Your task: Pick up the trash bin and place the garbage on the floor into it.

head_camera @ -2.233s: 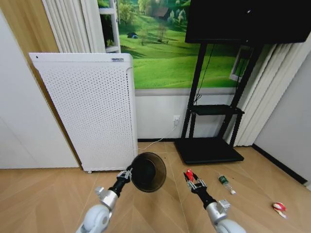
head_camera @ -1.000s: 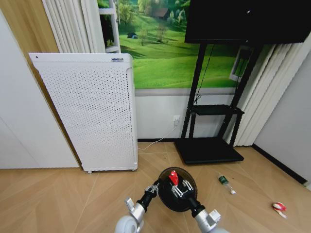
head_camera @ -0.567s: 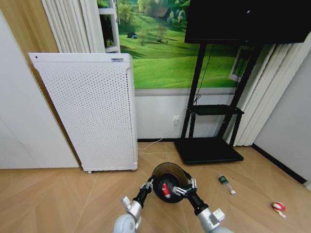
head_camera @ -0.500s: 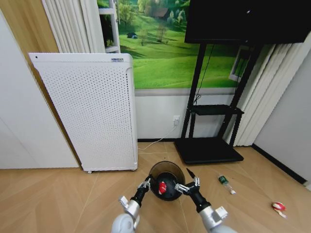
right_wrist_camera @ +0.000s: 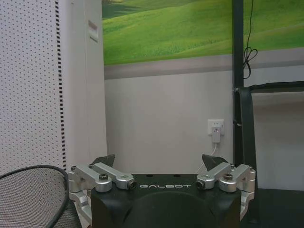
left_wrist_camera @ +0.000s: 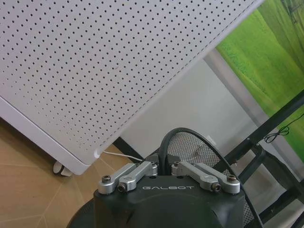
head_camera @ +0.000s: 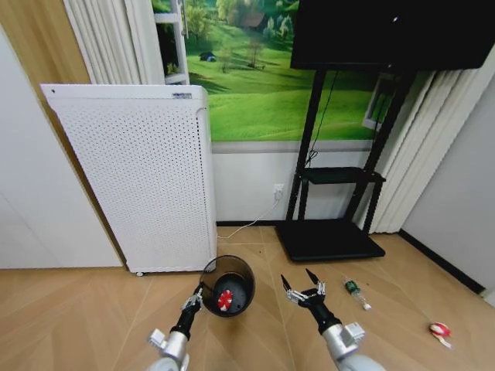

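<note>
The left end effector [head_camera: 193, 297] pinches the trash bin [head_camera: 227, 284] rim, tilting its mouth toward the empty, spread right end effector [head_camera: 302, 287].

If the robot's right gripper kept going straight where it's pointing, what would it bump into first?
Probably the white wall near the power outlet. The open right gripper faces it with nothing between in the right wrist view, though how far off is hard to judge.
</note>
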